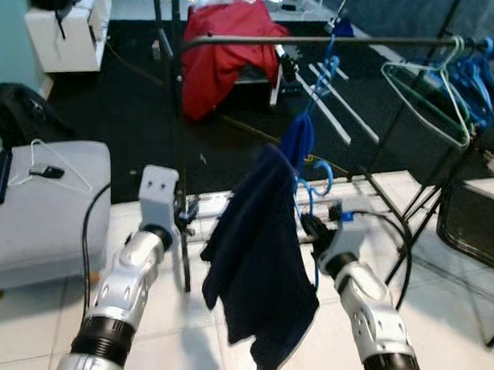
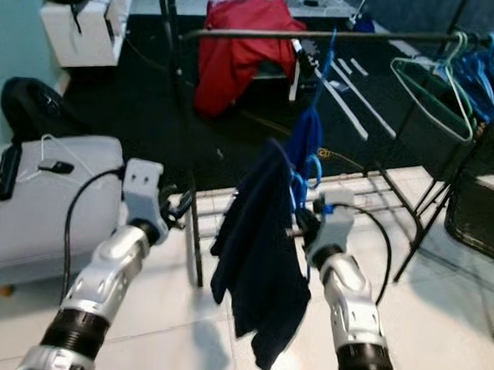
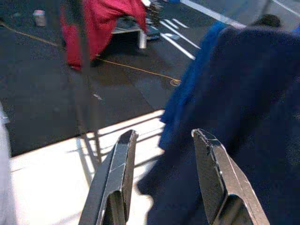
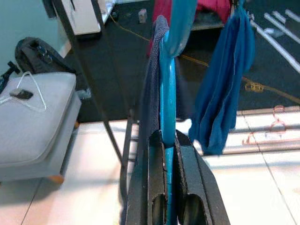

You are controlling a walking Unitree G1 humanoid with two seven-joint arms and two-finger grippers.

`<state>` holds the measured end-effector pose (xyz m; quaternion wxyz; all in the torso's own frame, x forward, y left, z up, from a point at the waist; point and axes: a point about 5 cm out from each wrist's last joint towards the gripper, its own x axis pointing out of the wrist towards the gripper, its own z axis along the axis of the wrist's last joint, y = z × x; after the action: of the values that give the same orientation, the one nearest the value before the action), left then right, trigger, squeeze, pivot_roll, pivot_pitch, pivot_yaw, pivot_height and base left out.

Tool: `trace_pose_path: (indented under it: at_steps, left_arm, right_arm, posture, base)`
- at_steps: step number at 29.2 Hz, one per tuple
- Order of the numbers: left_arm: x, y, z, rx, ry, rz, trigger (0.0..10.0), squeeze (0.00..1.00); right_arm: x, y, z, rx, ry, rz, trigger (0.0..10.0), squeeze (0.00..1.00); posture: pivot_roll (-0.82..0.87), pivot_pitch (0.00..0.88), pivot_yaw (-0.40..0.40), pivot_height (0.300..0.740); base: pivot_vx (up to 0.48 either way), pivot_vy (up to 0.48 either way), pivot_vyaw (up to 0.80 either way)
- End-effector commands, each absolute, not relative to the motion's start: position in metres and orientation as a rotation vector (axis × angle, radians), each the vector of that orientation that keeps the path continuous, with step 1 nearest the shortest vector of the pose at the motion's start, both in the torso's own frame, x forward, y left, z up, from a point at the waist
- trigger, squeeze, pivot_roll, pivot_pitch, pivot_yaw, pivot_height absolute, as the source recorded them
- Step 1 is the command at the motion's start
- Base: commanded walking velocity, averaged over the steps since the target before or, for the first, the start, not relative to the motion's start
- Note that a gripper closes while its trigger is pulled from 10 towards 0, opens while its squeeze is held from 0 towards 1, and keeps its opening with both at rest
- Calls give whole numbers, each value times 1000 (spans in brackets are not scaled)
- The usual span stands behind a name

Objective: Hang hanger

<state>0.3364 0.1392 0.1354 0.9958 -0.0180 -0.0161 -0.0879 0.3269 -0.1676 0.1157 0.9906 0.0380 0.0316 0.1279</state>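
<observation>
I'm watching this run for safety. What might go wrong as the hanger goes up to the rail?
The right gripper pinches only the thin blue hanger, so it may twist or slip. The dark garment hangs loosely and might slide off. Another blue garment already hangs from the rail, so the two may tangle.

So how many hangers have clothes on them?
2: a blue hanger with a dark garment, clamped in the right gripper, and one on the rail with a blue cloth. Others may be hidden.
</observation>
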Motion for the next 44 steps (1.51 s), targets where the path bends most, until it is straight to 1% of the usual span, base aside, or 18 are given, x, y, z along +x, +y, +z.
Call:
trace_pose_path:
  at_steps: [1, 8, 11, 25, 33, 38, 39, 40, 44]
  left_arm:
    - [335, 145, 130, -29, -14, -162, 10000, 0]
    - [335, 146, 130, -27, -13, -157, 10000, 0]
    - [335, 146, 130, -25, -12, -153, 10000, 0]
    - [334, 143, 127, -24, -3, -167, 10000, 0]
    - [335, 141, 128, -26, -4, -177, 10000, 0]
    - [335, 141, 128, -26, -4, -178, 10000, 0]
    - [335, 141, 128, -26, -3, -179, 10000, 0]
    - [335, 141, 128, -38, 0, -179, 10000, 0]
    - [336, 141, 127, -40, 6, -179, 10000, 0]
  right_arm:
    - [328, -163, 121, 89, 29, 266, 10000, 0]
    - [328, -162, 119, 86, 52, 287, 10000, 0]
    - [326, -158, 115, 48, 78, 328, 10000, 0]
    - [328, -162, 117, 62, 64, 311, 10000, 0]
    - [337, -171, 132, 51, 40, 312, 10000, 0]
    - [339, -170, 138, 43, 32, 328, 10000, 0]
    - [342, -169, 145, 32, 24, 349, 10000, 0]
    - [345, -168, 154, 25, 15, 369, 10000, 0]
    - [347, -166, 163, 20, 4, 383, 10000, 0]
  posture:
    - [-69, 79, -32, 740]
    - [-70, 78, -30, 740]
    - [-70, 80, -32, 740]
    - [-75, 71, -29, 740]
    - [-76, 59, -28, 740]
    - [-76, 57, -28, 740]
    - [-76, 57, -28, 740]
    - [-74, 55, -28, 740]
    - [-75, 58, -28, 740]
  base:
    - [405, 0, 0]
    - [401, 0, 0]
    - [401, 0, 0]
    - [401, 0, 0]
    - [400, 0, 0]
    - [401, 0, 0]
    - [401, 0, 0]
    - [0, 0, 0]
    - [0, 0, 0]
